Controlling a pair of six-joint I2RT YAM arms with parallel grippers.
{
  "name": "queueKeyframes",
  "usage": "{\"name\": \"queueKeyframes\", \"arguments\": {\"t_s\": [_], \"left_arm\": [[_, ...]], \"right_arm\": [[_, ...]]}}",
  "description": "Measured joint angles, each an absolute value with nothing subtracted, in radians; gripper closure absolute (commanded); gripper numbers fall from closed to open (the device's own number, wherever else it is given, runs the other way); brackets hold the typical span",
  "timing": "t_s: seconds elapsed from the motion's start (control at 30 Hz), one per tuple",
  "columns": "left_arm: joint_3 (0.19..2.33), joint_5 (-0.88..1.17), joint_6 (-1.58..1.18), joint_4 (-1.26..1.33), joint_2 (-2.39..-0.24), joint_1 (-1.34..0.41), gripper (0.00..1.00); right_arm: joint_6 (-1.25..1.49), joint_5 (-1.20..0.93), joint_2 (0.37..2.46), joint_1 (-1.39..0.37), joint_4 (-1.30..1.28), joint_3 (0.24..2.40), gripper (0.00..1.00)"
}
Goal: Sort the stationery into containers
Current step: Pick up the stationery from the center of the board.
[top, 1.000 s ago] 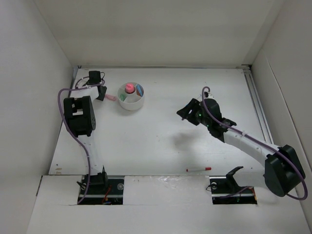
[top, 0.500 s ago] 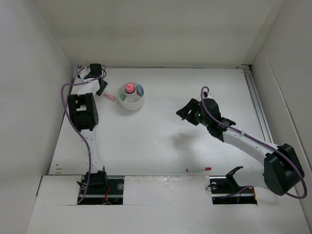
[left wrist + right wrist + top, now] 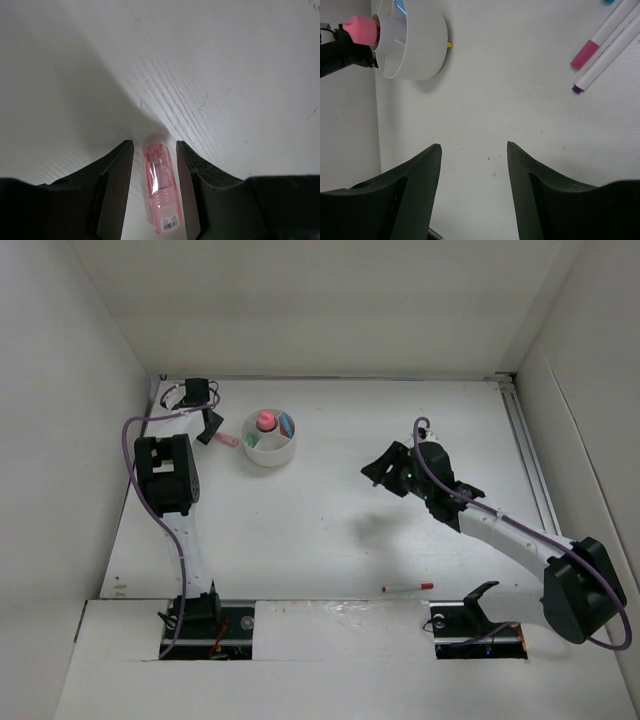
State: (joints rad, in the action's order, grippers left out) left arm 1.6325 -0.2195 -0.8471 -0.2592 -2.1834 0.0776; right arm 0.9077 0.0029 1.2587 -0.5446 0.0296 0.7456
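The round white cup (image 3: 270, 448) stands at the back left, with a pink cylinder (image 3: 265, 421) and a small blue-green item (image 3: 286, 424) in its compartments. My left gripper (image 3: 211, 426) is just left of the cup. It is open and straddles a pink translucent case (image 3: 161, 187) that lies flat on the table, with gaps on both sides. The case also shows in the top view (image 3: 229, 441). My right gripper (image 3: 383, 468) is open and empty over mid-table. A white pen with a red cap (image 3: 407, 587) lies near the front edge.
In the right wrist view, two white pens (image 3: 602, 42), one with a pink cap and one with a purple tip, lie at the upper right. The cup (image 3: 417, 47) shows there too, with a small yellow bit (image 3: 449, 45) beside it. White walls surround the table.
My left wrist has shifted slightly near the pink case, which stays where it was. The right arm has not moved.
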Motion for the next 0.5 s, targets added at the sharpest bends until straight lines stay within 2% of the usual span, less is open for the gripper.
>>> {"name": "queueKeyframes", "arguments": {"t_s": [0.33, 0.5], "left_arm": [[1.659, -0.226, -0.863, -0.315, -2.191, 0.053, 0.69], [1.696, -0.248, -0.865, -0.352, -2.214, 0.045, 0.76]], "right_arm": [[0.901, 0.002, 1.245, -0.545, 0.029, 0.747, 0.39], [0.896, -0.001, 1.243, -0.545, 0.029, 0.748, 0.39]]}}
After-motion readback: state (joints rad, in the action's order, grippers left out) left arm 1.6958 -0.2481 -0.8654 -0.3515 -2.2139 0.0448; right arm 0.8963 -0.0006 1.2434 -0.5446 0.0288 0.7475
